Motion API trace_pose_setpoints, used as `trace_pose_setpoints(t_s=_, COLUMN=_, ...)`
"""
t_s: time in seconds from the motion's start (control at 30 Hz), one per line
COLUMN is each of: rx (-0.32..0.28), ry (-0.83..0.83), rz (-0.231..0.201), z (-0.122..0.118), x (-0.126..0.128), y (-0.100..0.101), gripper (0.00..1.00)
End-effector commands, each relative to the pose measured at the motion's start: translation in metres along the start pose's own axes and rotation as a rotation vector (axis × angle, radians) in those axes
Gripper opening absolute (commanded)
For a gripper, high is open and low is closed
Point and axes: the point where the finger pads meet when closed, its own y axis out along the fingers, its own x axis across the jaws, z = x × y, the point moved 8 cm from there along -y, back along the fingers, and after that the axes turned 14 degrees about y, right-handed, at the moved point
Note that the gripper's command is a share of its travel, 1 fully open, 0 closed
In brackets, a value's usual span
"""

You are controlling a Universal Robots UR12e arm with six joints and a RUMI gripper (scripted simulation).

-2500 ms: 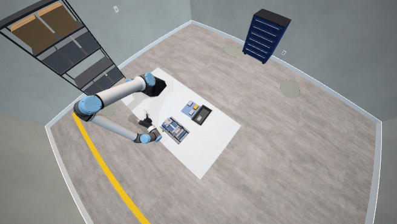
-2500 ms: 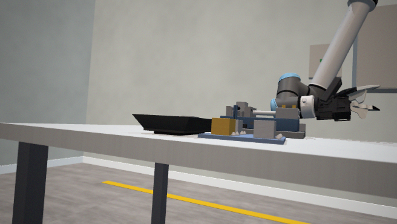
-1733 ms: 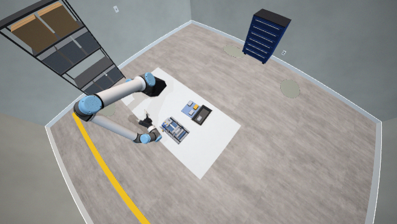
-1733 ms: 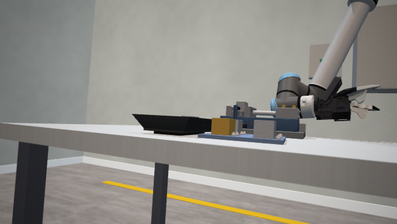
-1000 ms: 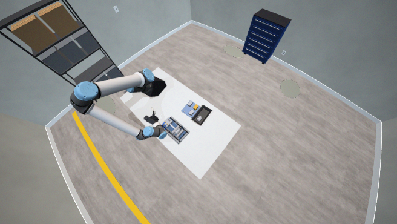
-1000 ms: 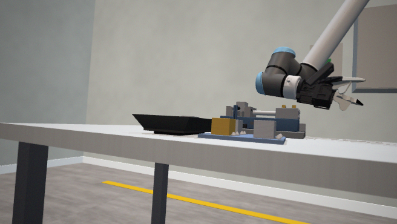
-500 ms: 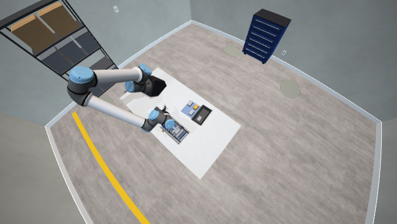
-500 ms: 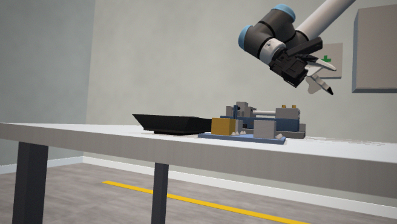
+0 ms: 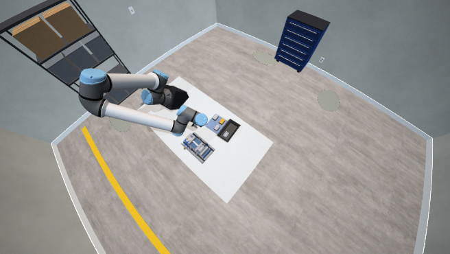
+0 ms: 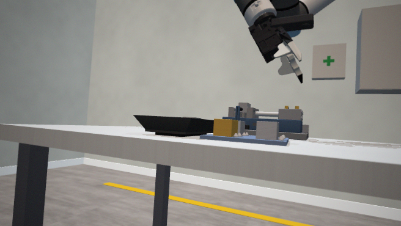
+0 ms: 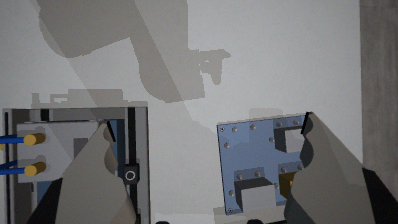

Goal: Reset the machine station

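My gripper [image 10: 291,71] [image 11: 205,118] is open and empty. It hangs high above the white table [image 9: 240,165] [image 10: 91,134], over the gap between the vise [image 9: 199,147] [image 10: 269,117] [image 11: 75,150] and the blue infeed plate [image 9: 211,123] [image 10: 244,140] [image 11: 245,150]. On the plate lie two gray blanks [image 11: 287,141] [image 11: 255,197] [image 10: 266,130] and a yellow brass blank [image 9: 222,121] [image 10: 225,127] [image 11: 285,187]. The black outfeed tray [image 9: 234,125] [image 10: 174,124] holds a light block [image 9: 226,134]. I cannot tell what lies between the vise jaws.
The arm's black base [image 9: 176,96] stands at the table's far end. The work stop [image 11: 130,175] sits at the vise's side. Blue hoses with yellow fittings [image 11: 30,139] lead into the vise's moving jaw. A blue drawer cabinet [image 9: 301,39] stands by the wall.
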Motion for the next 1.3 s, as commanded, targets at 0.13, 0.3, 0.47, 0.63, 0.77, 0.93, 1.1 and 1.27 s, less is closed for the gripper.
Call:
trace_pose_setpoints(t_s=0.13, rx=-0.246, ry=0.031, rz=0.018, z=-0.017, x=0.081, y=-0.019, gripper=1.0)
trace_pose_setpoints(t_s=0.3, rx=-0.335, ry=0.041, rz=0.023, z=-0.023, x=0.11, y=-0.025, gripper=1.0)
trace_pose_setpoints(t_s=0.47, rx=-0.447, ry=0.055, rz=0.029, z=-0.03, x=0.146, y=-0.032, gripper=1.0)
trace_pose_setpoints(t_s=0.63, rx=-0.513, ry=0.063, rz=0.033, z=-0.034, x=0.167, y=-0.036, gripper=1.0)
trace_pose_setpoints(t_s=0.77, rx=-0.538, ry=0.066, rz=0.033, z=-0.035, x=0.176, y=-0.038, gripper=1.0)
trace_pose_setpoints(t_s=0.93, rx=-0.544, ry=0.067, rz=0.033, z=-0.035, x=0.178, y=-0.038, gripper=1.0)
trace_pose_setpoints(t_s=1.1, rx=-0.545, ry=0.068, rz=0.034, z=-0.035, x=0.178, y=-0.038, gripper=0.0)
trace_pose_setpoints(t_s=1.27, rx=-0.545, ry=0.068, rz=0.034, z=-0.035, x=0.178, y=-0.038, gripper=0.0)
